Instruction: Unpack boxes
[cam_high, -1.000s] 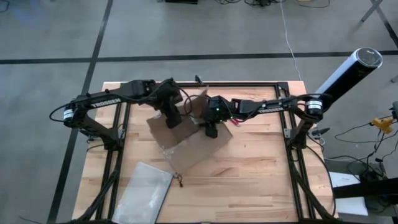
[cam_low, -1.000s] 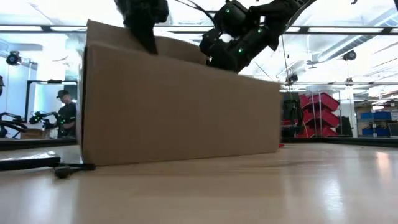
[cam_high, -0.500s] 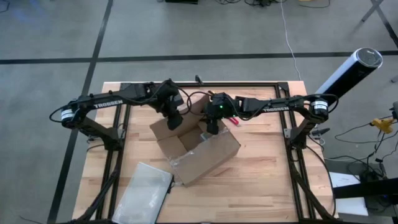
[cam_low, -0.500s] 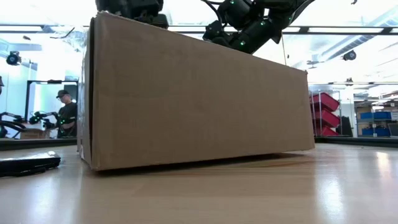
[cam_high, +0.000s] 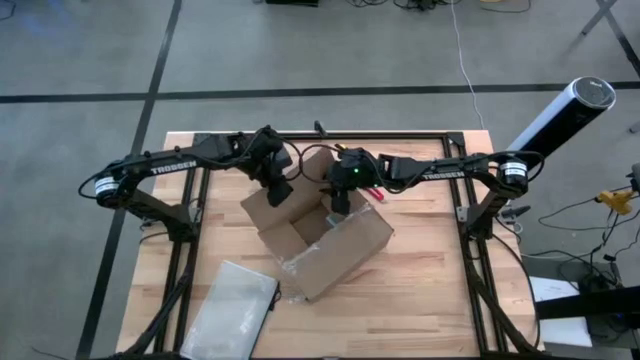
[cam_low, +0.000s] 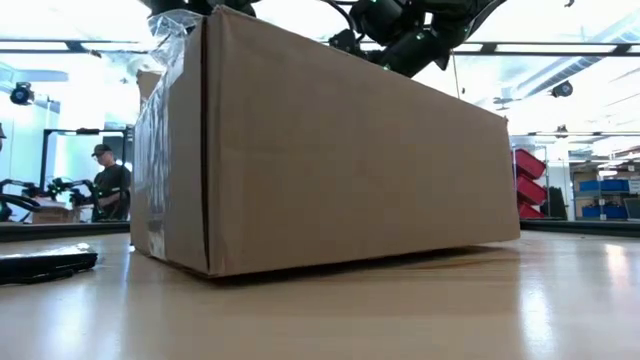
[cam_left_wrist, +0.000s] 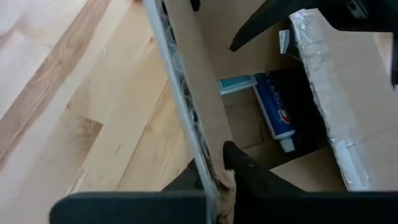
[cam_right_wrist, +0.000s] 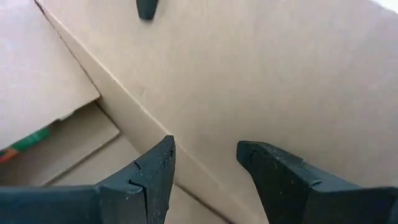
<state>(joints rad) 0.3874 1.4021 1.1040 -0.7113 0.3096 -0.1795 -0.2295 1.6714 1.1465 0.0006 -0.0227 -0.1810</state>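
Looking down on the table, we find the one cardboard box (cam_high: 315, 235) at the centre of the high view, its long axis running from lower left to upper right, one top flap raised. The left gripper (cam_high: 277, 190), at the box's upper-left side, is pinched tight on that flap; its wrist view shows the flap's corrugated edge (cam_left_wrist: 186, 99) caught between its fingers. The right gripper (cam_high: 337, 207) hangs over the middle of the box, fingers parted with nothing between them, a bare cardboard panel (cam_right_wrist: 261, 74) just beyond its tips. We judge that the coming reach turns on this: the opening lies directly below the right gripper, making it the arm free to go in. Inside, we count one blue toothpaste tube (cam_left_wrist: 273, 112) and one teal-edged flat packet (cam_left_wrist: 236, 84). Outside, one grey-white pouch (cam_high: 232, 305) lies at lower left and one small red item (cam_high: 374, 193) peeks beside the right arm.
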